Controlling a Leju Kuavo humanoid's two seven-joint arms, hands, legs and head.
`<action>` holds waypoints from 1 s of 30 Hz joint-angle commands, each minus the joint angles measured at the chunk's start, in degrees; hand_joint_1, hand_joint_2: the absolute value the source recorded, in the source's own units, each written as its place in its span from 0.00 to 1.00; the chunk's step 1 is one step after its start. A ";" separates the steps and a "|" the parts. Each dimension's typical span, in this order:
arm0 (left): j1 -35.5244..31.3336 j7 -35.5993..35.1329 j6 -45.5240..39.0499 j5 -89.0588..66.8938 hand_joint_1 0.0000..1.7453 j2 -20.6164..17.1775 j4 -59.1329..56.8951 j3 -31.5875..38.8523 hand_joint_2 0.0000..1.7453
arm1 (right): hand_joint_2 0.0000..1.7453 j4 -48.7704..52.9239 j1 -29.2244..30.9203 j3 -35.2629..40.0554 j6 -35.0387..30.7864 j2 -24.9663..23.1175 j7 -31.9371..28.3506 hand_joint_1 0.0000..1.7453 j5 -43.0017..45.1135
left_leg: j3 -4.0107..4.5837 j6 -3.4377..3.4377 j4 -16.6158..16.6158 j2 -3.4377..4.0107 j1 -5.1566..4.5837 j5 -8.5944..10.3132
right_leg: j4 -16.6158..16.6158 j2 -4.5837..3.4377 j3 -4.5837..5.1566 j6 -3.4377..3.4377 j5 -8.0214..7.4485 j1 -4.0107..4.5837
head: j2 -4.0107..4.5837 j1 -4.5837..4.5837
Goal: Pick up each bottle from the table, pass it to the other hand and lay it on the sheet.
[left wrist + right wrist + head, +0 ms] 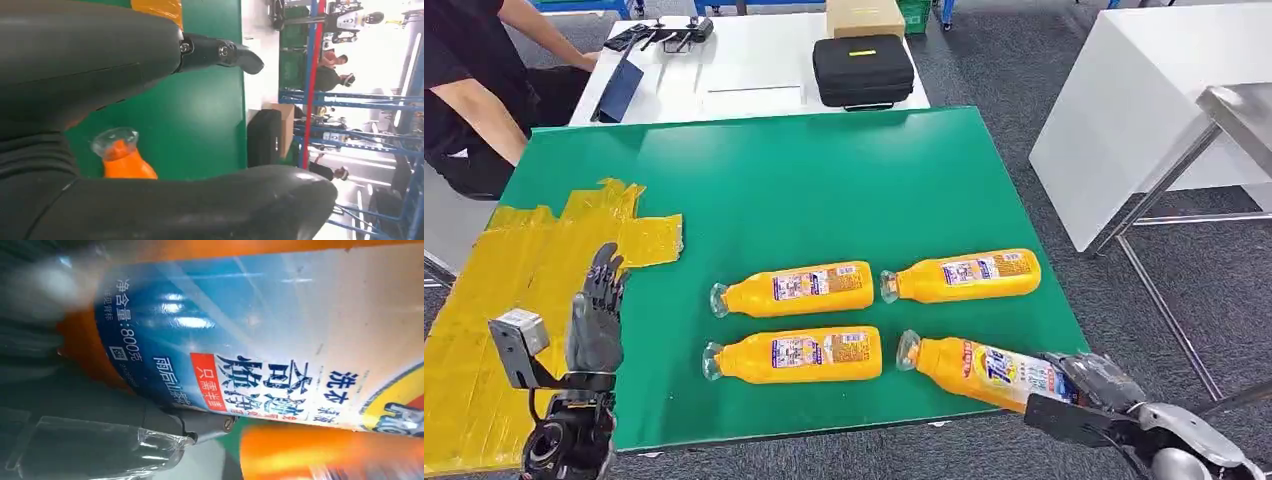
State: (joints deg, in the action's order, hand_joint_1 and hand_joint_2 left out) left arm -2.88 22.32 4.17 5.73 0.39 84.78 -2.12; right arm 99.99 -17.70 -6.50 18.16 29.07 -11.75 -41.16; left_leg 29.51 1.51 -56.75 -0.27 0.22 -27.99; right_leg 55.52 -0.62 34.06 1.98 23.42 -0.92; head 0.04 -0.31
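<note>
Three orange bottles with clear caps lie on the green table. My right hand grips the base end of a fourth bottle at front right, which it holds slanted near the front edge; up close its blue and white label sits against my fingers. The other bottles lie at front left, back left and back right. My left hand is held upright and open at the edge of the crinkled yellow sheet, holding nothing. A bottle's cap shows between its thumb and fingers.
Behind the green table stands a white table with a black case, a cardboard box and a tablet. A person sits at the far left. Another white table and a metal frame stand to the right.
</note>
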 commanded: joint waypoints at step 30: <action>-17.64 -6.91 5.33 15.99 0.00 4.31 -14.88 -7.73 1.00 | 1.00 -55.49 62.27 23.05 -25.39 -34.98 -4.26 1.00 12.30 | -0.05 -0.24 0.02 0.55 0.12 0.52 | 0.07 -0.50 0.15 -0.22 -0.50 0.20 | 0.00 0.02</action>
State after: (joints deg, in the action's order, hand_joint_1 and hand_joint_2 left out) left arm -16.34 16.96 10.16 19.06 3.96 75.82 -7.63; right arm 67.44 30.85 9.42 -4.44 4.96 -16.41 -27.67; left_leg 29.77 1.34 -56.76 -0.18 0.30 -27.33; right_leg 55.65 -0.74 34.32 1.84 22.92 -0.80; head 0.04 -0.28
